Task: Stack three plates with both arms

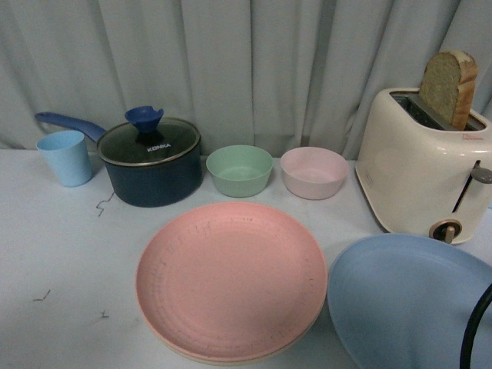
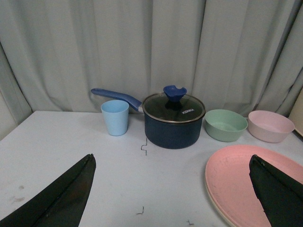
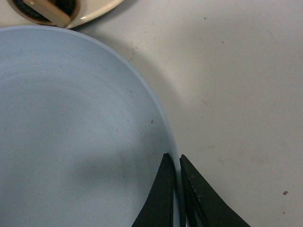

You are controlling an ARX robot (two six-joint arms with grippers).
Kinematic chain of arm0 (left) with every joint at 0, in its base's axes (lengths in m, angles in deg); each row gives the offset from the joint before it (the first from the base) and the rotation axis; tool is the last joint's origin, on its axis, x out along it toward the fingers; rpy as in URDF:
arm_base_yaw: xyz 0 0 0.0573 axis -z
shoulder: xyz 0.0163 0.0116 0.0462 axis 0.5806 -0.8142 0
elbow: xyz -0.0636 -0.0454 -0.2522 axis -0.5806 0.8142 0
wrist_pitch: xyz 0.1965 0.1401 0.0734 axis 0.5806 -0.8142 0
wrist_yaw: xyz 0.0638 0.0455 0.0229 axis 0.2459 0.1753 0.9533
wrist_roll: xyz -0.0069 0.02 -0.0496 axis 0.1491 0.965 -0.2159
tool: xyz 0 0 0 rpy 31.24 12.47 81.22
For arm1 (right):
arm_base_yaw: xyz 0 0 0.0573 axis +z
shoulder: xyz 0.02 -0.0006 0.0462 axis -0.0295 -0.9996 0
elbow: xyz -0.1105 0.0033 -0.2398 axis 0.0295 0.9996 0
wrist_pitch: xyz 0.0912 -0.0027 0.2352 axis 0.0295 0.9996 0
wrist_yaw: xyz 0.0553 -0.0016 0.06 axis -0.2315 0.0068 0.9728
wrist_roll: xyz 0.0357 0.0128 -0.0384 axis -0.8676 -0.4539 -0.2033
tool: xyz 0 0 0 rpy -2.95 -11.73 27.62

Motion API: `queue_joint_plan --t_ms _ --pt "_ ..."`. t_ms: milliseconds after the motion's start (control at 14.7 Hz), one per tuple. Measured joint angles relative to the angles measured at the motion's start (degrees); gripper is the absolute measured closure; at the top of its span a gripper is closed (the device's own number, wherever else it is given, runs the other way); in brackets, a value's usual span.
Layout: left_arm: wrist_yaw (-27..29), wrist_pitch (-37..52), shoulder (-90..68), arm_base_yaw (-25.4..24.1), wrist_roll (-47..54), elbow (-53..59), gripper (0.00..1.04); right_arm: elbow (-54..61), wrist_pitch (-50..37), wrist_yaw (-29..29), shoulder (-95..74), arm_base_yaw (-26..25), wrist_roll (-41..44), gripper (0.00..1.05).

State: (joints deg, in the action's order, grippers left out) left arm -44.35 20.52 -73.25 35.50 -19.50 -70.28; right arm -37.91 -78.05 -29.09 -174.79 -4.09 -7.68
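1. A white table (image 1: 61, 254) stands in front of a grey pleated curtain (image 1: 231, 69).
2. The light blue plate (image 1: 407, 300) lies flat on the table just right of the pink plate (image 1: 231, 277). The two are close but apart, and the blue one is not yet stacked.
3. The pink plate rests on the beige plate (image 1: 231, 360), which shows only as a thin pale rim under its near edge. Two of the three plates look stacked.
4. A cream toaster (image 1: 419, 169) holding a bread slice (image 1: 448, 84) stands behind and right of the pink plate.
5. A dark blue lidded pot (image 1: 154, 173) sits behind and left of the pink plate.
6. A green bowl (image 1: 239, 171) and a pink bowl (image 1: 314, 172) sit directly behind the pink plate.
7. A blue cup (image 1: 66, 157) stands well to the left of the pink plate, beyond the pot.
8. The right gripper (image 3: 174, 157) is nearly closed, apparently pinching the blue plate's rim.
9. The left gripper (image 2: 171, 161) is spread wide and holds nothing, well above the table.
10. The step left appears to be carrying the blue plate onto the pink one.
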Motion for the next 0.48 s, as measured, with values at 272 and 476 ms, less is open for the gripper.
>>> queue_joint_plan --t_ms 272,476 --pt "0.02 0.02 0.0 0.0 0.0 0.0 0.07 0.13 0.04 0.96 0.9 -0.33 0.39 1.02" --pt "0.02 0.0 0.0 0.0 -0.02 0.0 0.07 0.26 0.39 1.36 1.49 -0.59 0.52 1.02"
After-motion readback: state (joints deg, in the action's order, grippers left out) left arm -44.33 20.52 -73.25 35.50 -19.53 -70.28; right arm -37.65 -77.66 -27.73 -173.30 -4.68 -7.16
